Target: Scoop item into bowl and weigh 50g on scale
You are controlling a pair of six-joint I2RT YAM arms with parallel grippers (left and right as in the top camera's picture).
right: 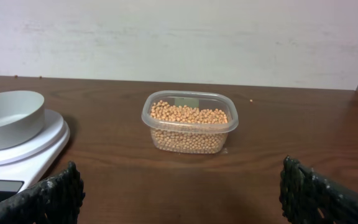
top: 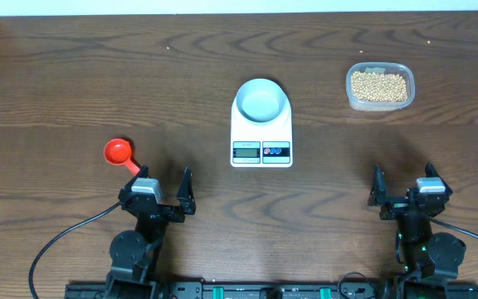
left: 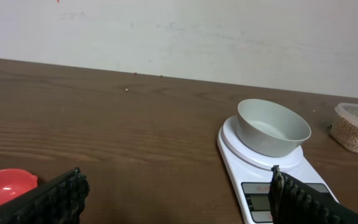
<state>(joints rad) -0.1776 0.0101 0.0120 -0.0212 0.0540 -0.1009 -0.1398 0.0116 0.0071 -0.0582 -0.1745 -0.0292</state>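
Note:
The pale blue-white bowl (top: 261,100) stands empty on the white scale (top: 261,141) at the table's middle; both also show in the left wrist view, the bowl (left: 272,127) on the scale (left: 253,168). The tan beans (top: 378,85) fill a clear tub (top: 379,103) at the back right, also seen in the right wrist view (right: 188,127). My left gripper (top: 163,193) is open and empty near the front left. My right gripper (top: 403,189) is open and empty near the front right, well short of the tub.
A red scoop (top: 121,154) lies on the table just left of and behind my left gripper; its bowl shows in the left wrist view (left: 5,186). A pale wall (left: 179,37) rises behind the table's far edge.

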